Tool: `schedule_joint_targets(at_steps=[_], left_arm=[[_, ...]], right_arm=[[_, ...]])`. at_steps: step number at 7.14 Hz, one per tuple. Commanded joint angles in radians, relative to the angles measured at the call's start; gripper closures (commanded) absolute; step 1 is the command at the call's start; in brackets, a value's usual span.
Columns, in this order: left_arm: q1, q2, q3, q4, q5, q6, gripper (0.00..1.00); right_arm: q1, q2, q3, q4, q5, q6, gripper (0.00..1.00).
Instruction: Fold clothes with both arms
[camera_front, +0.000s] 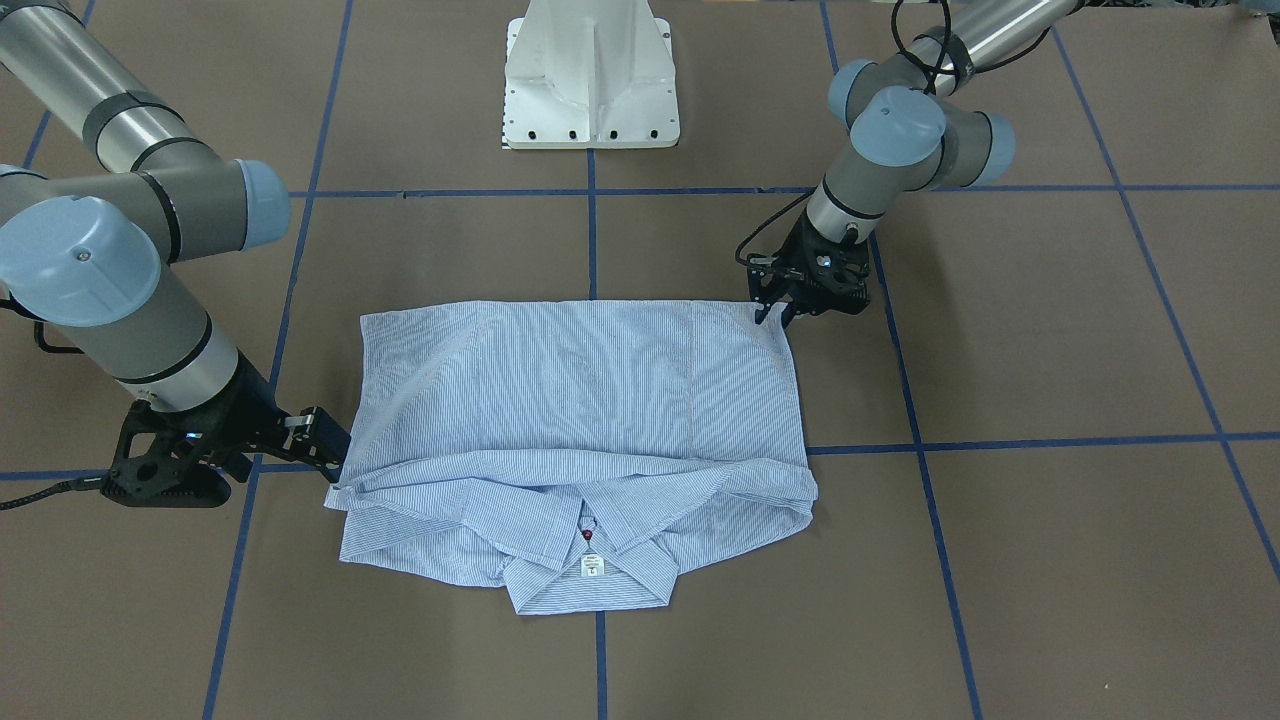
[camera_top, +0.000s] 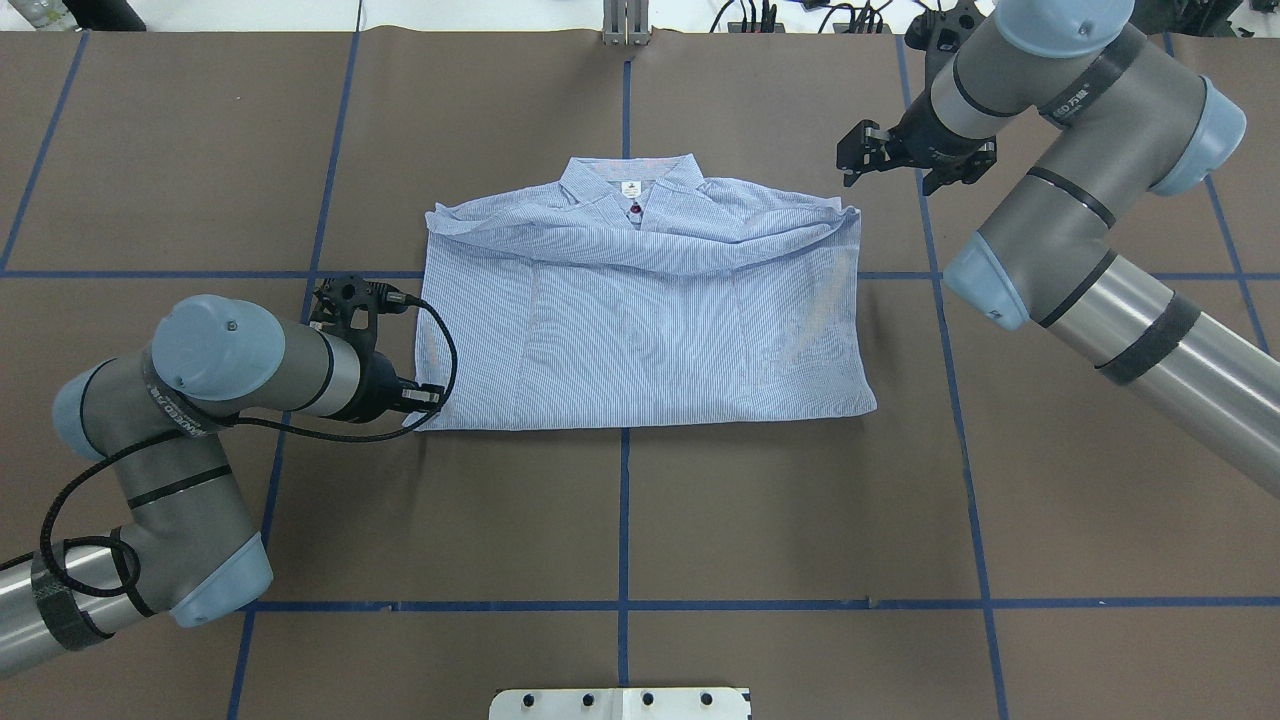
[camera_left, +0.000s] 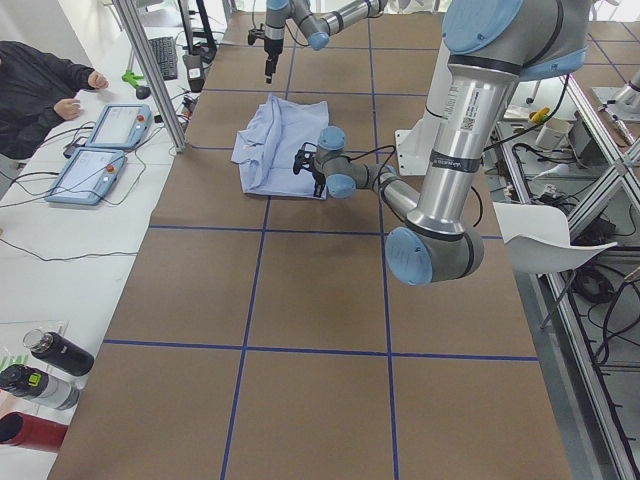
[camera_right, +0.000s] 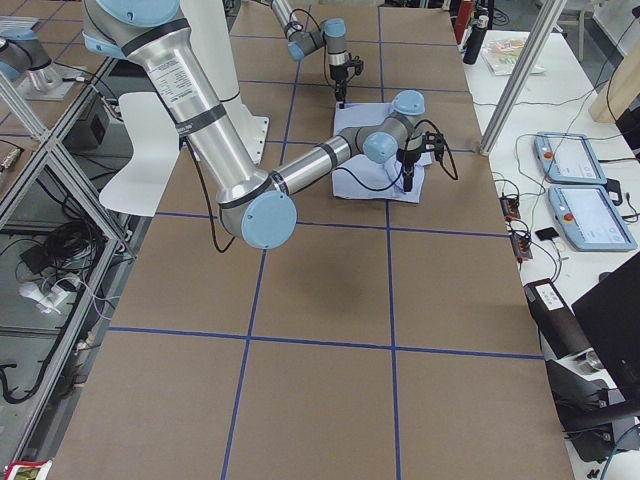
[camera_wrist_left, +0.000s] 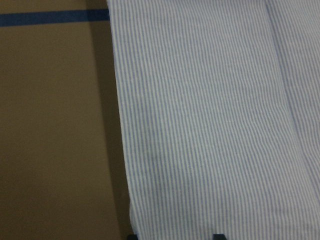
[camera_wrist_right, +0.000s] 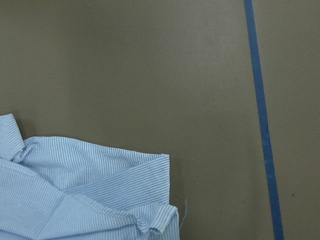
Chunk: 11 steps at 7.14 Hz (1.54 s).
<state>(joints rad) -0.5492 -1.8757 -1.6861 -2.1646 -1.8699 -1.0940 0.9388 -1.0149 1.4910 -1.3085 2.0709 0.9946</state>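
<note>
Though rumpled at collar (camera_front: 590, 575), fine-striped shirt (camera_top: 640, 330) rectangular; left end effector (camera_front: 775, 315) spread, right end effector (camera_front: 330, 440): stance untellable.

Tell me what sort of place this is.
Probably a robotics lab: a left arm and right arm at a table gridded with blue tape, teach pendants on a side bench, aluminium framing alongside.

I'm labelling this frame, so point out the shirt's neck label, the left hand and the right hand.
neck label (camera_front: 592, 565), front-facing view, middle of the white tag.
left hand (camera_front: 776, 316), front-facing view, between its fingertips.
right hand (camera_front: 328, 445), front-facing view, between its fingertips.
</note>
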Motion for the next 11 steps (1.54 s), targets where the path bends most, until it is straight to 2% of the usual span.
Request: schedule_joint_targets(at_steps=[1,3,4,5,6,7,9,11], left_arm=[[-0.001,0.009,-0.010,0.000,0.000,-0.027,1.00],[-0.017,0.065,-0.044,0.002,-0.002,-0.017,1.00],[-0.056,0.067,-0.029,0.025,0.000,-0.001,1.00],[-0.098,0.058,-0.017,0.093,0.017,0.053,1.00],[-0.144,0.028,0.018,0.130,0.079,0.136,1.00],[-0.217,-0.070,0.143,0.132,0.101,0.201,1.00],[-0.311,-0.298,0.457,0.112,0.104,0.250,1.00],[-0.337,-0.486,0.740,0.013,0.184,0.264,1.00]], right_arm=[[0.000,-0.002,0.000,0.000,0.000,-0.001,0.00],[0.000,-0.001,0.000,0.000,0.000,-0.001,0.00],[0.000,-0.001,0.000,0.000,0.000,0.001,0.00],[0.000,-0.001,0.000,0.000,0.000,0.001,0.00],[0.000,-0.001,0.000,0.002,0.000,0.001,0.00],[0.000,0.001,0.000,0.002,0.000,0.001,0.00],[0.000,0.001,0.006,0.000,0.000,0.002,0.00],[-0.002,-0.001,0.009,0.000,0.000,0.004,0.00]])
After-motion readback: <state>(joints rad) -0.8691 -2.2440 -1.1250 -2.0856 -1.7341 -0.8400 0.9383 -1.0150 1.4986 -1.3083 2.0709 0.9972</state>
